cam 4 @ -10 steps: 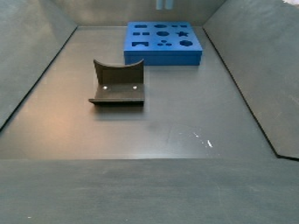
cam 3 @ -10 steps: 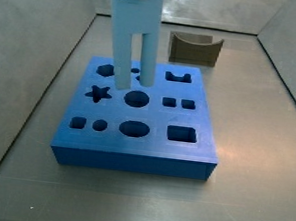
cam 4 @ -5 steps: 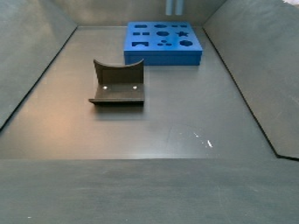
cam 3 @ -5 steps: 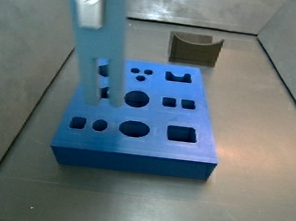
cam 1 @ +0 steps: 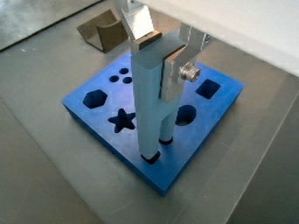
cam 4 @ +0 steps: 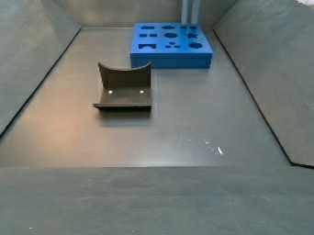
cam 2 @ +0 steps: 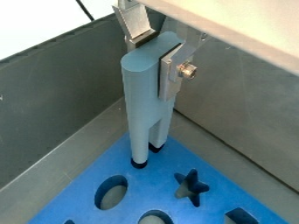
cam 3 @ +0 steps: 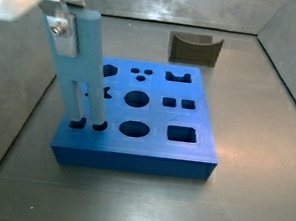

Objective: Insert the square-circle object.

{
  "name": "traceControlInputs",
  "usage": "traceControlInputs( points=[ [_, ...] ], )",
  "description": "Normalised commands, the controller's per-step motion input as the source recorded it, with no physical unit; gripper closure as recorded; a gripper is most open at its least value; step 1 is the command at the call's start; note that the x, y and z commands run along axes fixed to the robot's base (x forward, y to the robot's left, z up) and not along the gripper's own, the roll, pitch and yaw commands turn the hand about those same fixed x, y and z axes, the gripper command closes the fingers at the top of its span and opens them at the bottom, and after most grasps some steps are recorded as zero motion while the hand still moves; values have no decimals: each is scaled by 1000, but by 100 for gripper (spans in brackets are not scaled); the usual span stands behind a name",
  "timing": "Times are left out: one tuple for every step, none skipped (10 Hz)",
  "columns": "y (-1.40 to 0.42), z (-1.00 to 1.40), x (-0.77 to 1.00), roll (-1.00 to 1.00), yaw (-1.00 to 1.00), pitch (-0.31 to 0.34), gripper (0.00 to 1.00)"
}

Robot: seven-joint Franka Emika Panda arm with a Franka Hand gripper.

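Observation:
The gripper [cam 3: 65,18] is shut on the top of the square-circle object [cam 3: 80,70], a tall light-blue bar held upright. Both wrist views show the silver fingers [cam 1: 183,68] clamping its upper end [cam 2: 146,79]. Its two prongs point down at the dark-blue block [cam 3: 150,118]. Their tips stand at the mouths of the small square and round holes at one corner [cam 1: 155,153]. I cannot tell how deep they sit. In a side view only a thin strip of the bar [cam 4: 190,11] shows above the block [cam 4: 172,44].
The fixture [cam 4: 123,87], a dark brown curved bracket on a base plate, stands on the grey floor apart from the block; it also shows behind the block [cam 3: 194,47]. The block has star, round and square holes [cam 3: 137,98]. Grey walls enclose the floor.
The gripper has carried the bar from above the block's middle to its near left corner and lowered it, so the prongs now reach the two small holes there.

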Motion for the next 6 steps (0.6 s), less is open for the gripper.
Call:
traceControlInputs(
  points=[
    [0, -254, 163, 63, 117, 9, 100],
    [0, -263, 43, 56, 94, 1, 100],
    [0, -314, 0, 36, 86, 0, 100],
    [0, -343, 0, 0, 57, 0, 100],
    [0, -440, 0, 0, 17, 0, 100],
    [0, -511, 0, 0, 0, -13, 100]
  ],
)
